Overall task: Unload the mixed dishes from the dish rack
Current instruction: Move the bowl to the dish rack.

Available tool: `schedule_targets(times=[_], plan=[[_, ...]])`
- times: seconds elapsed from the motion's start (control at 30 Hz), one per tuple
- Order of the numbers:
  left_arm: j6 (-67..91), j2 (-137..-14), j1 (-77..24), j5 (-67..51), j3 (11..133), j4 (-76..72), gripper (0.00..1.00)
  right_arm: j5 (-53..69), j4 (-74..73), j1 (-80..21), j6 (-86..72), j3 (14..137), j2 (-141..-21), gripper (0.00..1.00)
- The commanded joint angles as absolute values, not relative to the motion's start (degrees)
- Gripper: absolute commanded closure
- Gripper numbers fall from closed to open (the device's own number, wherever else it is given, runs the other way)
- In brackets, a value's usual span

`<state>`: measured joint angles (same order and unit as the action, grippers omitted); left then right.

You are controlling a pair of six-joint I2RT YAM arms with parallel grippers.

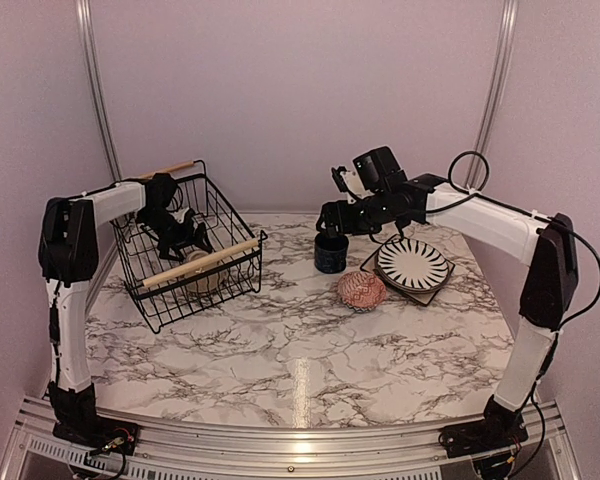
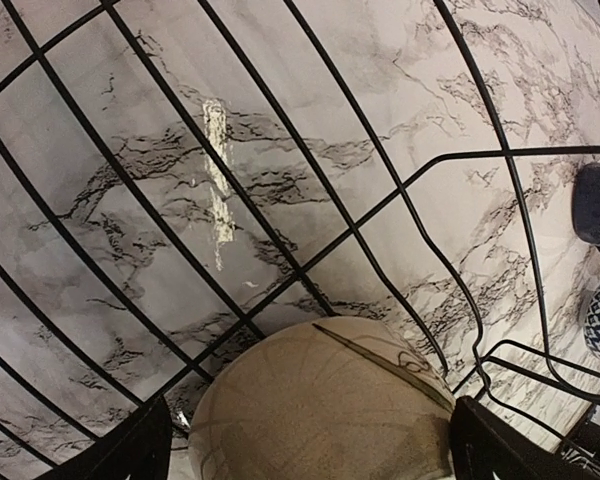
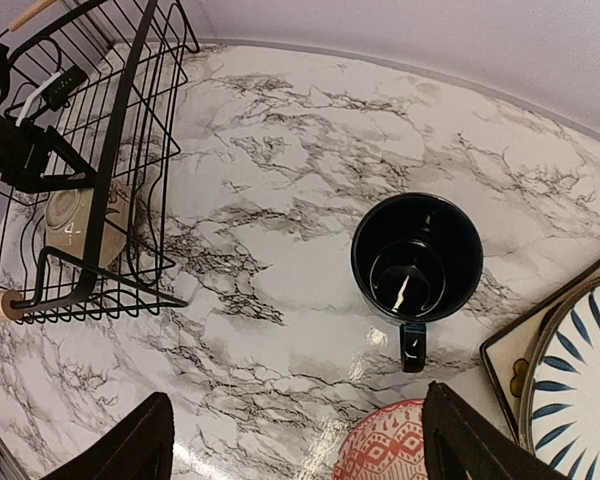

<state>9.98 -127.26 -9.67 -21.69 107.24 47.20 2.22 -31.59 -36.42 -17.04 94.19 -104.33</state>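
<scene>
- Black wire dish rack (image 1: 148, 268) with light wooden bar handles sits at the left of the marble-patterned table (image 1: 300, 350).
- One dish left in it by my reading: a plain cream bowl (image 1: 205, 274), lying against the near wall of the rack, under the near wooden handle (image 1: 202, 262).
- Set out on the table to the right: dark navy mug (image 1: 331, 252), red patterned bowl (image 1: 361, 289), and round black-and-white striped plate (image 1: 412, 263) stacked on the dark square plate (image 1: 427, 297).
- Left gripper (image 1: 180, 240) is down inside the rack with its fingers spread wide. In the left wrist view the cream bowl (image 2: 320, 400) lies directly ahead and fills the gap between them. I cannot tell whether either pad touches it.
- Right gripper (image 1: 335, 215) hangs above the mug, fingers apart and holding nothing.
- Key relation: the bowl lies straight in front of the left gripper, between its fingers. The right arm is well apart, across the table.
- Judgement: the left arm takes this one. Close on the bowl, then lift clear of the wire wall and the handle bar, which could snag it.
</scene>
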Motion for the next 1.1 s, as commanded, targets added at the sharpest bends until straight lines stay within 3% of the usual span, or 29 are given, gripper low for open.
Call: schedule_targets(times=[0.0, 0.4, 0.6, 0.83, 1.07], plan=[[7.7, -130.8, -9.5, -24.5, 108.9, 52.7, 0.01, 1.8, -30.6, -36.7, -17.8, 94.0, -102.2, 0.18], [8.9, -131.7, -9.8, -20.5, 107.6, 53.8, 0.01, 3.0, -29.2, -36.8, -18.4, 93.2, -102.3, 0.18], [11.0, -125.4, -11.0, -20.5, 99.6, 49.7, 0.08, 3.4, -28.3, -36.7, -18.9, 92.5, -101.5, 0.18], [13.8, -117.4, -12.2, -17.9, 92.2, 46.5, 0.08, 4.4, -25.7, -39.8, -21.7, 95.3, -103.8, 0.19], [16.0, -111.9, -12.7, -14.5, 89.8, 44.5, 0.02, 18.2, -8.7, -44.6, -33.1, 91.7, -106.2, 0.21]])
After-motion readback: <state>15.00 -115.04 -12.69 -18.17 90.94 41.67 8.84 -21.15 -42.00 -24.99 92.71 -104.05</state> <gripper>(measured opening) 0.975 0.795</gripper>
